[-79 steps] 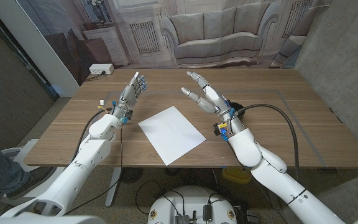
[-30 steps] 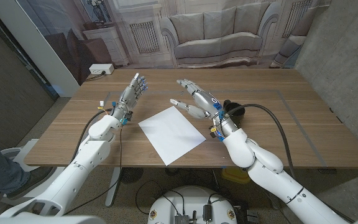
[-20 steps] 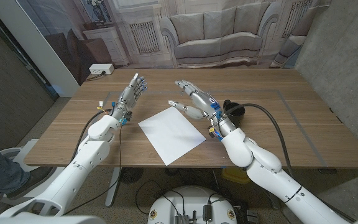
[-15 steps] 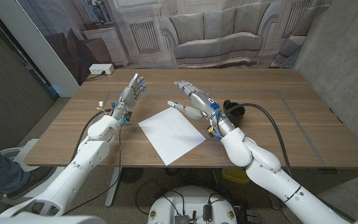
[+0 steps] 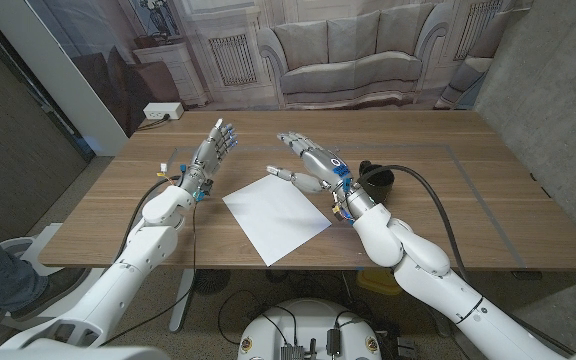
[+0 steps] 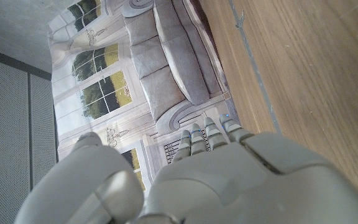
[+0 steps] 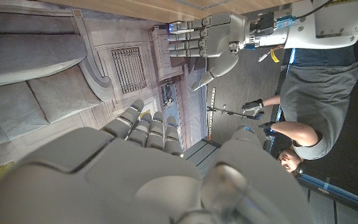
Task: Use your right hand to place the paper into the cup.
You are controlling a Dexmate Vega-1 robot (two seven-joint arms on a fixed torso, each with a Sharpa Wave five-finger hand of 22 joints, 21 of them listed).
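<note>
From the head camera, your right hand [image 5: 311, 163] hovers over the far corner of the paper [image 5: 276, 215], fingers spread and holding nothing. The paper lies flat on the table [image 5: 488, 215], mostly on the near side of that hand, toward the robot. The black cup [image 5: 376, 181] stands just beside the hand's wrist, on its outer side. Your left hand [image 5: 210, 152] is raised well apart from the sheet, fingers apart and empty.

In the left wrist camera, the left hand's palm side is seen, fingers extended over the wood.

In the right wrist camera, your right hand [image 7: 142, 168] is spread, the left hand [image 7: 204, 38] opposite it, and a person [image 7: 309, 106] stands beyond.
</note>
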